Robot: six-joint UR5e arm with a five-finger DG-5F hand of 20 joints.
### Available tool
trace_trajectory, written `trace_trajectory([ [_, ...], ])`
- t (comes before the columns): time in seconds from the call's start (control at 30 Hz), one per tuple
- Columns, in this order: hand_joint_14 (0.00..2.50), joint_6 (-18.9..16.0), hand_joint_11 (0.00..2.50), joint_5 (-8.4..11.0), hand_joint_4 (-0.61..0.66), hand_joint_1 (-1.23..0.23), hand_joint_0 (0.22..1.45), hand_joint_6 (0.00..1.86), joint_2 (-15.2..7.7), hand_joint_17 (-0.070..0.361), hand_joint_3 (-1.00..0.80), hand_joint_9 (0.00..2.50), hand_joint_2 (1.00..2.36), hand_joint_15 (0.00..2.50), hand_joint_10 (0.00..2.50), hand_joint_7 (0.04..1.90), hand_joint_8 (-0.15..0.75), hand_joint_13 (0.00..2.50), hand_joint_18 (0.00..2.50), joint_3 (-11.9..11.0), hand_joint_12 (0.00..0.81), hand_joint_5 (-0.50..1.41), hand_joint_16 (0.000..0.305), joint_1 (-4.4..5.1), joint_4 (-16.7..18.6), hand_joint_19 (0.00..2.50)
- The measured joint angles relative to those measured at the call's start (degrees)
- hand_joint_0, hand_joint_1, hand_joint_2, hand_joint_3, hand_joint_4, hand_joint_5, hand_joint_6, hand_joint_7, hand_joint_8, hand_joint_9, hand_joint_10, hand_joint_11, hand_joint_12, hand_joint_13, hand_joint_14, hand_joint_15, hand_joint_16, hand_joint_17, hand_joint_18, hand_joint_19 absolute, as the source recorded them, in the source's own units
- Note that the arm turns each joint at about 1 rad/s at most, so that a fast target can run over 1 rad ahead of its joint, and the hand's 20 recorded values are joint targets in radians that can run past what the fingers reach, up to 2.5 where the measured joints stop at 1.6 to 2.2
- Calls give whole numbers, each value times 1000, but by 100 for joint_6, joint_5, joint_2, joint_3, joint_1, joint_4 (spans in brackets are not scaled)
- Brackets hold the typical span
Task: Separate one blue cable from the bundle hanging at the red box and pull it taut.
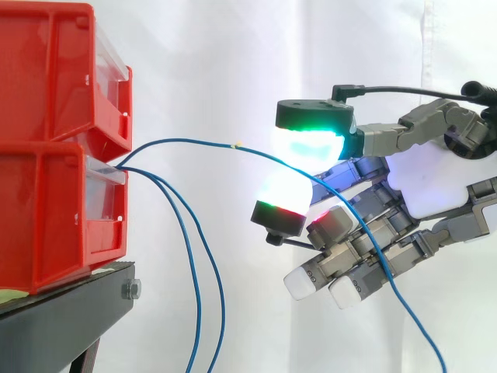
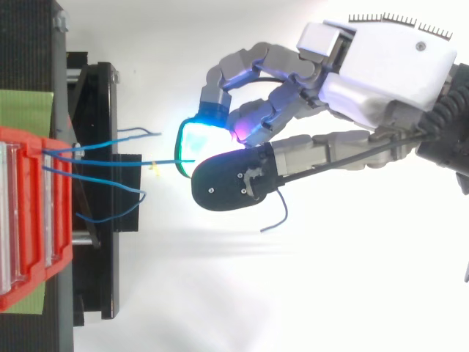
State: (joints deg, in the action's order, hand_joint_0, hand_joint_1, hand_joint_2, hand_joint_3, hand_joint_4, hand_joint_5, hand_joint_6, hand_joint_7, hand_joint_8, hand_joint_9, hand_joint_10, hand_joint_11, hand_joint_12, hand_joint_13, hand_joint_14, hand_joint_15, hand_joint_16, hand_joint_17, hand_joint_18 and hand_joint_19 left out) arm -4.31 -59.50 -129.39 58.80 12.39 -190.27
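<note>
**Item: robot hand** (image 1: 423, 190). It is reaching in from the right, about level with the seam between the two stacked bins. Two glowing pads (image 1: 311, 144), one green above and one white below, are closing on each other and pinching a single strand. The other fingers (image 1: 304, 284) are lying curled underneath and gripping nothing.

**Item: blue cable** (image 1: 194, 141), the task's thing.
- It is leaving the front of the red box (image 1: 46, 210) where the lower bin meets the upper one.
- It is running rightward past a small yellow mark (image 1: 238, 144) and entering the pinch.
- Beyond the pinch it is trailing out as a free tail (image 1: 404, 303), sloping toward the lower right.
- In the top view it is lying in a nearly straight line (image 2: 124, 163) from box to pads.

**Item: bundle.** Two other strands (image 1: 194, 272) are hanging in long loops from the same opening, well apart from the robot hand.

**Item: black stand** (image 1: 70, 311). It is carrying the bins in front of a white curtain (image 1: 233, 62).

**Progress.**
- **Done:** separation is looking finished, since one strand is standing clear of the two drooping ones. The grasp also appears made.
- **Left:** the pull is looking incomplete. In the side view the span between box and pads is bowing gently upward rather than running straight, so some slack is probably left. Drawing the robot hand away from the box would likely be taking that up.
- **Risk:** with so long a tail, the strand may be sliding through the pads instead of tightening.
</note>
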Motion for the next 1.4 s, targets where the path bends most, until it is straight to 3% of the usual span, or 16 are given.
trace_trajectory([
  [0.27, 16, -3, 1492, 0, -37, -688, 634, 904, 0, 91, -202, 1007, 1025, 441, 9, 1080, 273, 605, 623, 0, 285, -196, 40, 1, 5, 544],
  [0.9, 17, 10, 1577, 9, -42, -699, 654, 902, -5, 92, -235, 1032, 1023, 457, 6, 1061, 271, 612, 569, 5, 294, -195, 41, 24, 19, 435],
  [1.4, 22, 38, 1569, 9, -37, -695, 664, 897, -8, 93, -264, 975, 1021, 768, 2, 1046, 283, 797, 616, 19, 320, -199, 41, 34, 96, 464],
])
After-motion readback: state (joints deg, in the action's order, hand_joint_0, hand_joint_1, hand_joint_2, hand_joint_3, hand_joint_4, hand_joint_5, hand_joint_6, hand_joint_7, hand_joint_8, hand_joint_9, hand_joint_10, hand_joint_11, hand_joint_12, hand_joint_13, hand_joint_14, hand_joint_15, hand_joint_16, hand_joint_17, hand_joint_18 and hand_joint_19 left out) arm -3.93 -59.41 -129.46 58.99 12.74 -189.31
